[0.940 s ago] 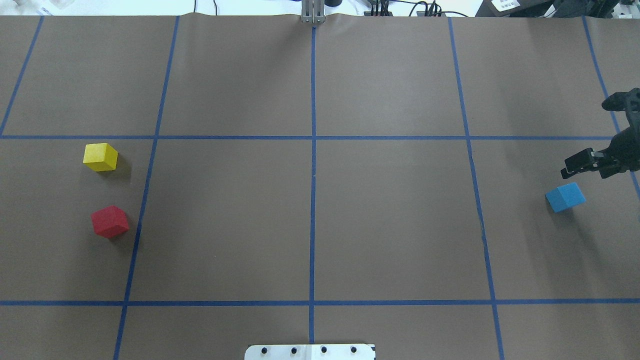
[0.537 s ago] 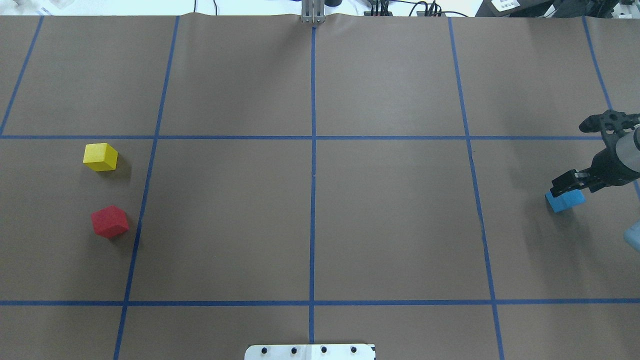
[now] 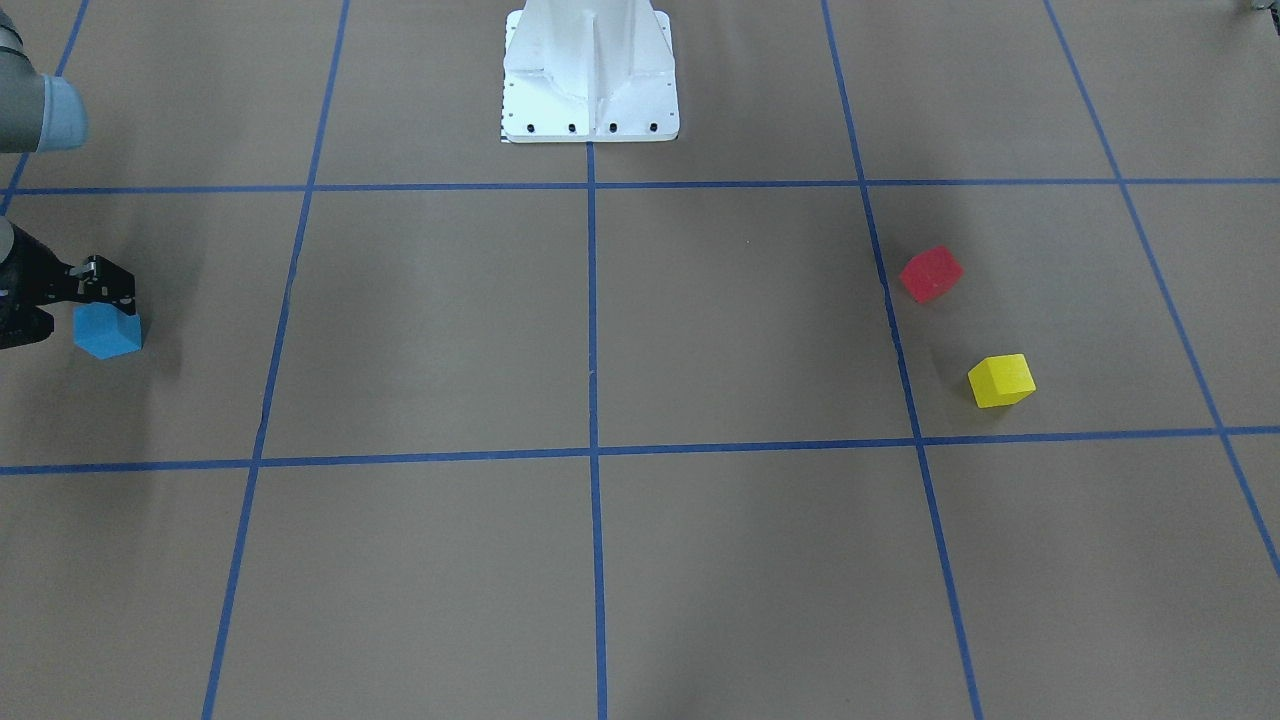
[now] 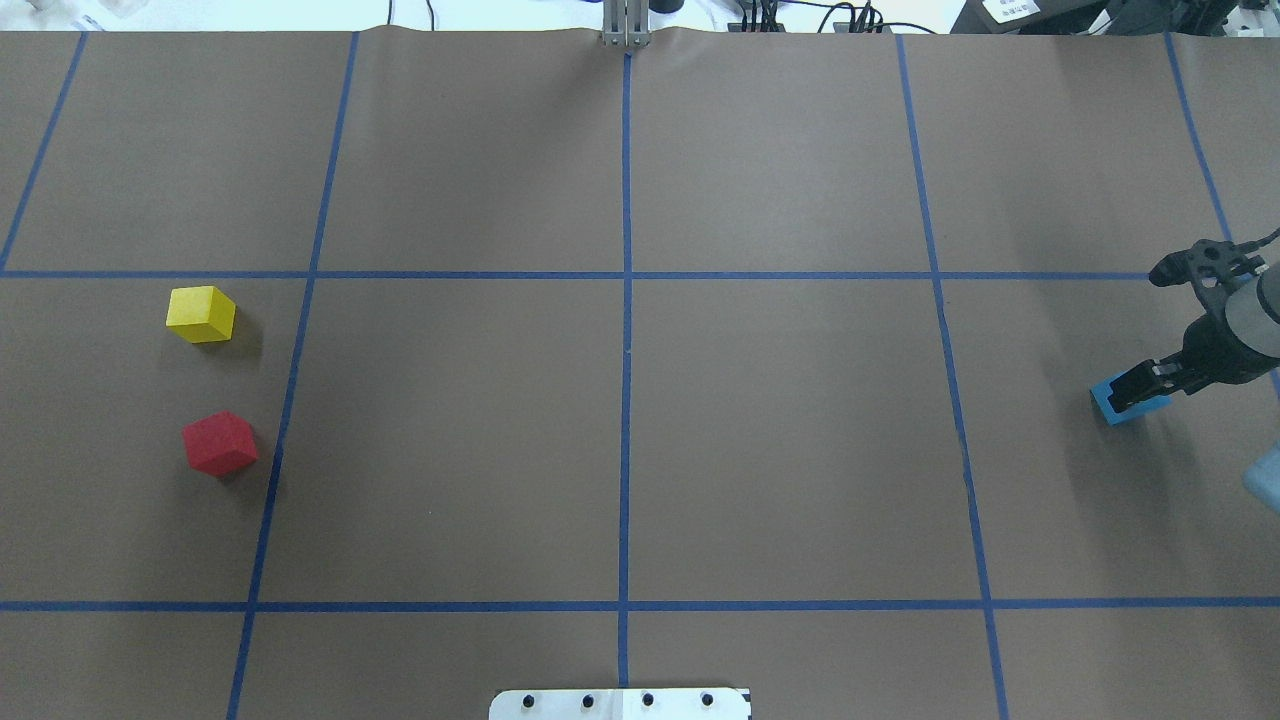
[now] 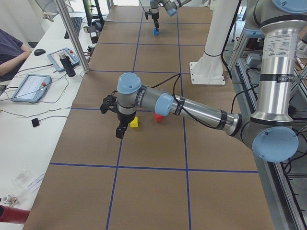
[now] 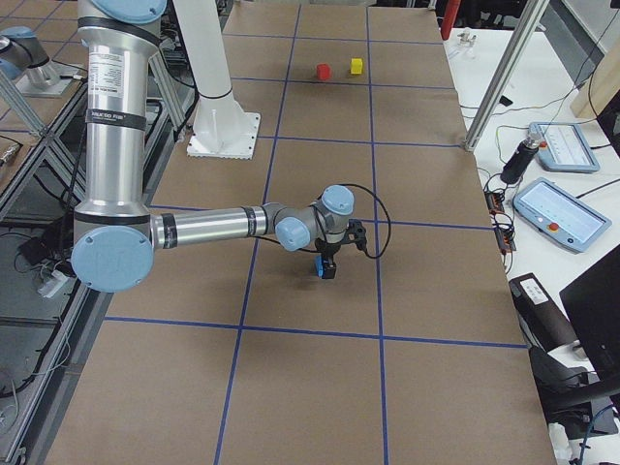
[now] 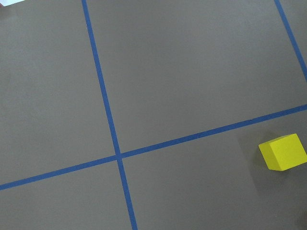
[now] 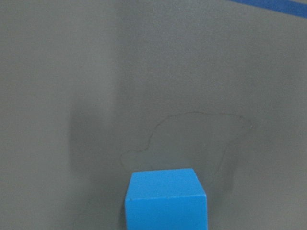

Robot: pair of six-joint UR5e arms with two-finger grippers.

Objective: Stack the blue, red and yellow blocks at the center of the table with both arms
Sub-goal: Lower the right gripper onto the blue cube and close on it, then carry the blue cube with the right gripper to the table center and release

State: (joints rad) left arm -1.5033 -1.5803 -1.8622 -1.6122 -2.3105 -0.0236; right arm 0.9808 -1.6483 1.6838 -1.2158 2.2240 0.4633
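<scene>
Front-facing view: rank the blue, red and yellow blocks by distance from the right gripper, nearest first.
1. blue block: directly under the right gripper, at the view's left edge.
2. red block: far across, on the view's right.
3. yellow block: slightly beyond red, nearer the camera.

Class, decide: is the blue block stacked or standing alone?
Alone: blue block rests on the table, red block and yellow block far away.

blue block (image 3: 105, 335): bright sky blue, plain all over
red block (image 4: 220, 443): deep solid red
yellow block (image 4: 200, 314): clean lemon yellow
table (image 4: 780, 440): flat brown, gridded with blue tape lines (image 4: 625, 400)
right gripper (image 4: 1138, 388): black throughout
left arm (image 5: 201, 110): silver, pale blue joint caps
robot base (image 3: 590, 75): white
</scene>
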